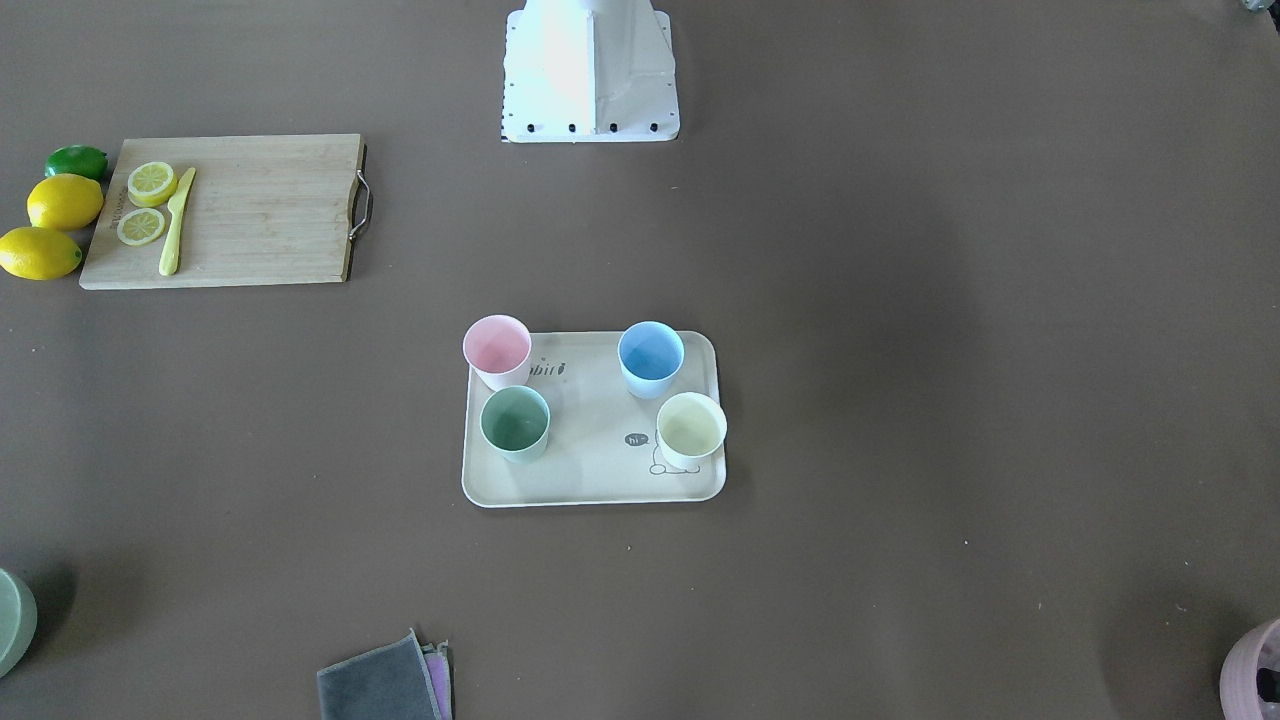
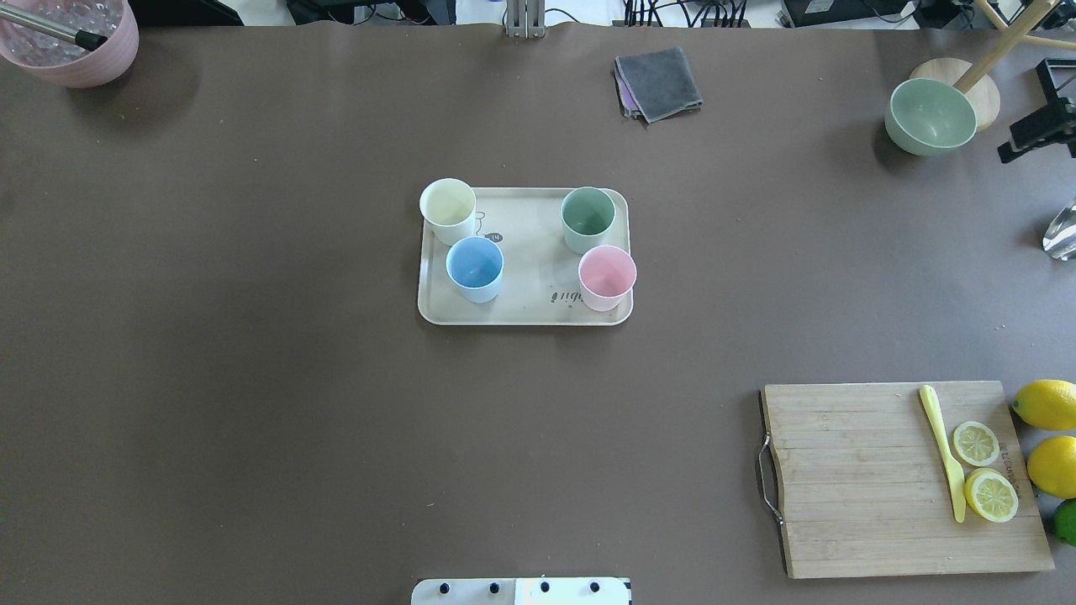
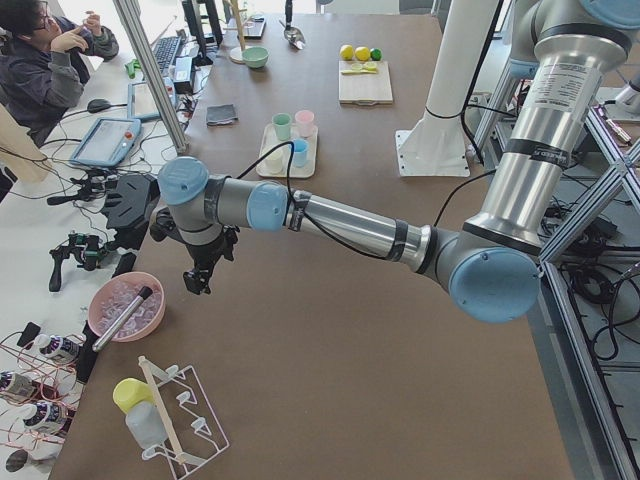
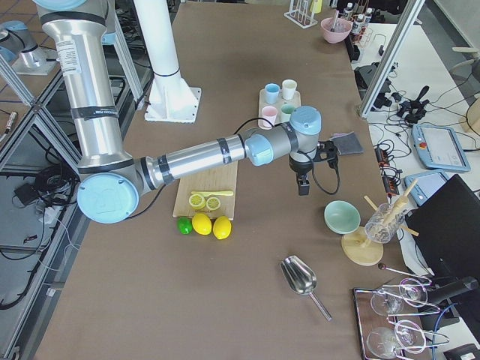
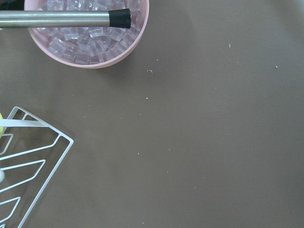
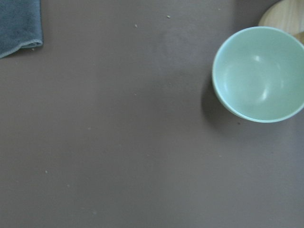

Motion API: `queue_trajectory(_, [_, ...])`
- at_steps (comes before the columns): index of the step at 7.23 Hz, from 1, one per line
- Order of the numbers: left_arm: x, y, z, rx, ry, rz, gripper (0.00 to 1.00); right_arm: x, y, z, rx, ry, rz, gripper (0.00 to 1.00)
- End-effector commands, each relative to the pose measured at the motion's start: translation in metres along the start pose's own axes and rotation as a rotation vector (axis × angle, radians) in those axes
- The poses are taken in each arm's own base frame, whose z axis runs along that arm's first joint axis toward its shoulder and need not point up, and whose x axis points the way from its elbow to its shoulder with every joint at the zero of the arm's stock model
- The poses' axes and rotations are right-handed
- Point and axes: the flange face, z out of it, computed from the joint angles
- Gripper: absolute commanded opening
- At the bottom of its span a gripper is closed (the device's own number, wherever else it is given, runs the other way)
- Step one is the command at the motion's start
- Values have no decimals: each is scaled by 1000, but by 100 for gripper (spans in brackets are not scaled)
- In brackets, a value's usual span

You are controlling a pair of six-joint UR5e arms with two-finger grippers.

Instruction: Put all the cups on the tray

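Observation:
The cream tray (image 2: 530, 313) (image 1: 600, 480) lies mid-table with all the cups upright on it: pink (image 2: 607, 276) (image 1: 497, 350), sage green (image 2: 588, 217) (image 1: 515, 422), light blue (image 2: 475, 267) (image 1: 651, 358) and cream-yellow (image 2: 448, 208) (image 1: 691, 428). My left gripper (image 3: 197, 280) hangs over the table near the pink pot, far from the tray. My right gripper (image 4: 303, 184) hangs between the grey cloth and the green bowl. Both are open. Nothing shows between their fingers.
A wooden cutting board (image 2: 874, 487) holds lemon slices and a yellow knife, with lemons (image 2: 1046, 403) beside it. A grey cloth (image 2: 660, 82), a green bowl (image 2: 930, 116) (image 6: 259, 73), a pink pot of ice (image 5: 88, 33) and a wire rack (image 5: 28, 161) stand at the table's far side.

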Motion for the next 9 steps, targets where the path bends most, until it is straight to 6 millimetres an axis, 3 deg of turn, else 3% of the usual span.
queue_trajectory(1, [-34,65,27,-46,20,-41,98,101,59,-50,-86,44,24,100])
queue_trajectory(2, [-45,102,46,-43,19,-54,98,123,81,-45,-160,41,57,100])
queue_trajectory(3, [-50,122,59,-31,12,-39,98,142,116,-30,-201,45,115,100])
queue_trajectory(4, [-50,124,60,-35,13,-45,98,151,127,-21,-222,44,132,100])
queue_trajectory(6, [-54,149,73,-52,32,-64,98,153,123,-12,-204,41,99,100])
queue_trajectory(9, [-45,141,61,-34,14,-43,98,147,115,-1,-190,38,50,100])
